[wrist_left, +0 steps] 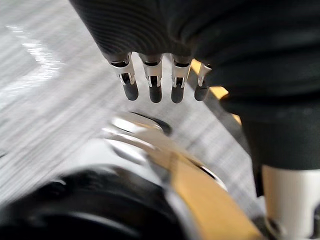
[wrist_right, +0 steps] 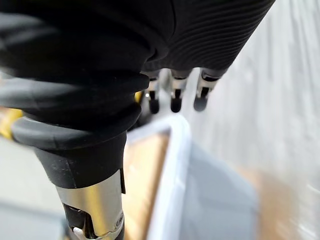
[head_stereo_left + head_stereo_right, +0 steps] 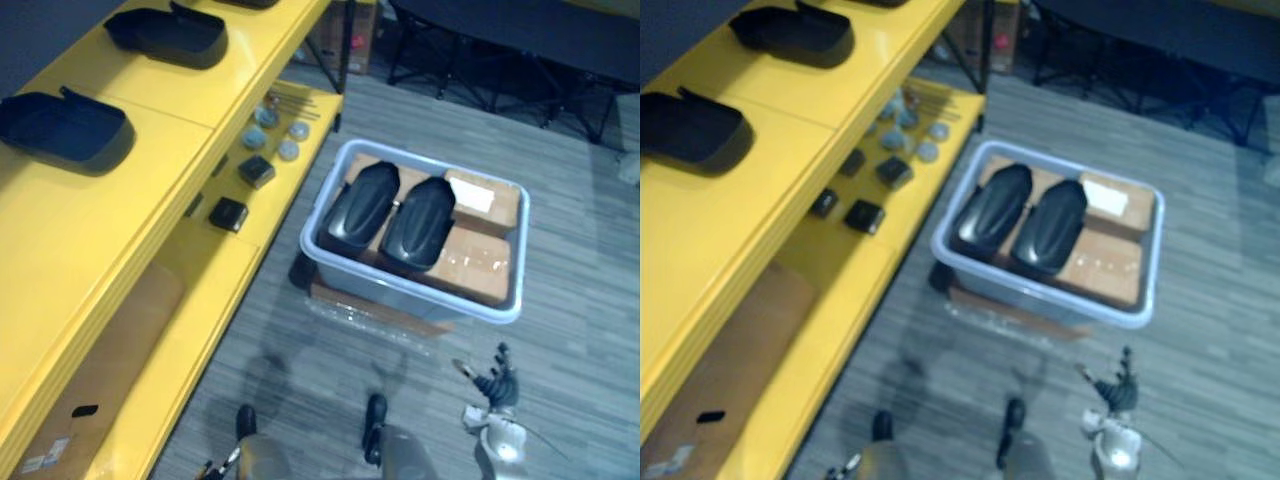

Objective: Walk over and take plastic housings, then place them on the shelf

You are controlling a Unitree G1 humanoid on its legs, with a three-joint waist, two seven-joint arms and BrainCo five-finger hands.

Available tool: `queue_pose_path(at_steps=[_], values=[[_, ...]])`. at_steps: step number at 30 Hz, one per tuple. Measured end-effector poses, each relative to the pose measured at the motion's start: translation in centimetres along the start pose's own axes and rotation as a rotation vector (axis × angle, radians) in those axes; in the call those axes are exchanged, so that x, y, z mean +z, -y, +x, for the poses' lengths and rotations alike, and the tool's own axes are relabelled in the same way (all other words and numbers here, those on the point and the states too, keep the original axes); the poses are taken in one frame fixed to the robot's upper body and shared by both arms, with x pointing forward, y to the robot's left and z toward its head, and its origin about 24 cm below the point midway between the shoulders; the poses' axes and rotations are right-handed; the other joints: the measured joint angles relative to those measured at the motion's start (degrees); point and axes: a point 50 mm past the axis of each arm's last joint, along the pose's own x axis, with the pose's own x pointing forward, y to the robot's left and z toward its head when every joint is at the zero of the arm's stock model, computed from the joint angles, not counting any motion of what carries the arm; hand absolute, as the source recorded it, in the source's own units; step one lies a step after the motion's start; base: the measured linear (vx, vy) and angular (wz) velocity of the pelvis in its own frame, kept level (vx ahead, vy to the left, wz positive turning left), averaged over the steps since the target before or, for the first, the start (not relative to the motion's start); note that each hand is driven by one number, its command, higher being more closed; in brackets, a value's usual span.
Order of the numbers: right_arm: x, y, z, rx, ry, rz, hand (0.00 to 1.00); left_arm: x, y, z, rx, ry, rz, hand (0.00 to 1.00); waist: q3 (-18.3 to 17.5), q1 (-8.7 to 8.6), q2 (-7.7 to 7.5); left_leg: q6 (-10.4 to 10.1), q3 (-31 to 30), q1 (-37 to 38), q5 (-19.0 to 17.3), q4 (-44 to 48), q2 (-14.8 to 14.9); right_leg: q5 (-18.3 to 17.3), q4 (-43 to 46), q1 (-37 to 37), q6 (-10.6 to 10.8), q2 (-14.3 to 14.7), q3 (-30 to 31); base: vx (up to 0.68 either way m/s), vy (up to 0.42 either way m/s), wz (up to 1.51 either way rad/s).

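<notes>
Left hand [image 1: 151, 84] and right hand [image 2: 175, 98] hang loose-fingered, empty; housings [image 3: 362, 205] lie past the fingers, where the bin rim [image 3: 410, 284] may snag them.

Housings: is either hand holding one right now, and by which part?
Nothing held. Left hand and right hand hang open; two housings lie in the grey bin.

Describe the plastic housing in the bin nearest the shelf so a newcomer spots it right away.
Find the pale bin beside the yellow shelf. In it, on brown cardboard, lie a black housing and its twin side by side. Pick the one on the shelf side; the twin lies by the white paper.
</notes>
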Motion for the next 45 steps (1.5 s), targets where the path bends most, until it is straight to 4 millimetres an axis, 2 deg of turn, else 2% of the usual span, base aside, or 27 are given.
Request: queue_pose_path(at_steps=[2,3,6,11,14,15,16,18,19,21,25,31,34,45], values=[[2.0,-0.1,0.5,-0.038,0.106,0.027,0.00,0.8,0.3,0.1,-0.038,0.044,0.034,0.00,0.1,-0.11,-0.21,0.1,1.4,0.1,-0.1,0.2,-1.2,2.3,-2.0,0.3,0.4,-0.9,1.0,0.05,0.052,-0.23],[3.8,-0.2,1.0,-0.051,0.198,0.048,0.00,1.1,0.4,0.1,-0.052,0.068,0.041,0.00,0.2,-0.13,-0.12,0.2,1.4,0.0,-0.1,0.4,-2.2,4.0,-4.1,0.8,0.9,-1.5,1.8,0.06,0.045,-0.18],[6.8,-0.3,1.8,-0.085,0.313,0.136,0.00,2.2,0.9,0.2,-0.086,0.128,0.047,0.00,0.2,0.16,-0.15,0.7,0.9,-1.2,-1.1,2.1,-3.0,5.7,-6.7,1.7,1.5,-2.3,1.8,0.04,0.056,-0.02],[9.7,-2.1,4.2,-0.080,0.272,0.350,0.00,3.2,1.4,0.3,-0.105,0.155,0.046,0.00,1.1,1.69,-0.36,1.1,-1.6,-3.4,-2.3,4.4,-4.0,7.8,-9.4,2.1,1.9,-3.0,1.5,-0.02,0.018,0.08],[12.2,-4.3,6.7,-0.033,0.246,0.432,0.00,3.6,1.4,0.5,-0.090,0.155,0.038,0.00,4.2,2.04,-0.16,1.5,-4.3,-6.0,-2.6,6.5,-4.4,8.6,-10.0,2.5,1.8,-3.5,-0.5,-0.09,0.014,0.31],[13.6,-5.0,8.2,-0.023,0.234,0.445,0.00,3.8,1.3,0.6,-0.084,0.150,0.013,0.00,6.0,2.81,-0.04,1.5,-5.2,-6.6,-2.6,7.3,-4.6,8.9,-10.2,2.8,1.7,-3.6,-1.1,-0.11,0.009,0.25],[14.3,-5.3,9.0,-0.018,0.228,0.448,0.00,3.7,1.3,0.6,-0.082,0.146,0.005,0.00,6.8,3.18,-0.04,1.5,-5.7,-7.3,-2.6,7.7,-4.6,9.1,-10.4,2.8,1.7,-3.6,-1.3,-0.13,0.009,0.29],[17.6,-5.5,11.8,-0.009,0.231,0.467,0.00,3.2,1.3,0.6,-0.077,0.119,-0.044,0.00,9.5,4.76,0.12,1.6,-8.0,-9.8,-2.2,8.2,-5.1,9.7,-11.2,2.3,1.6,-3.8,-3.0,-0.12,0.002,0.34],[18.2,-5.5,12.2,-0.007,0.236,0.464,0.00,3.2,1.2,0.6,-0.076,0.117,-0.047,0.00,9.8,4.96,0.12,1.6,-8.4,-10.2,-2.0,8.2,-5.3,9.8,-11.2,1.9,1.6,-3.9,-3.2,-0.09,-0.003,0.36],[21.6,-4.3,14.6,-0.036,0.261,0.453,0.00,2.6,1.5,0.6,-0.082,0.099,-0.067,0.00,11.0,6.30,1.16,1.8,-10.5,-13.4,-0.8,8.1,-6.0,10.6,-11.1,0.1,1.4,-4.3,-5.0,-0.05,0.003,0.40],[25.4,-3.3,16.3,-0.077,0.268,0.487,0.00,1.6,1.7,0.4,-0.100,0.065,-0.073,0.00,11.5,8.33,2.10,1.8,-11.6,-16.8,-0.5,9.4,-6.4,10.7,-10.0,-2.4,1.5,-4.8,-6.0,0.01,0.013,0.18],[29.1,-1.7,17.0,-0.265,0.272,0.462,0.00,1.2,2.9,0.3,-0.166,0.052,-0.095,0.00,12.9,9.13,4.30,2.2,-13.3,-20.0,-0.7,10.8,-7.8,10.7,-8.6,-4.8,1.5,-6.1,-6.8,-0.02,0.029,0.10],[30.1,0.4,17.1,-0.412,0.279,0.475,0.00,1.2,3.4,0.4,-0.197,0.045,-0.102,0.00,14.0,9.14,5.31,2.3,-14.1,-21.5,-0.8,12.0,-8.0,10.7,-8.2,-5.5,1.5,-6.4,-7.3,-0.03,0.021,0.11],[32.3,4.9,16.8,-0.646,0.365,0.507,0.00,1.0,3.5,0.3,-0.229,0.033,-0.132,0.00,14.0,9.03,5.31,2.4,-13.3,-22.3,-0.8,12.2,-7.9,10.7,-7.9,-7.0,1.6,-6.4,-6.7,0.00,0.000,-0.02]])
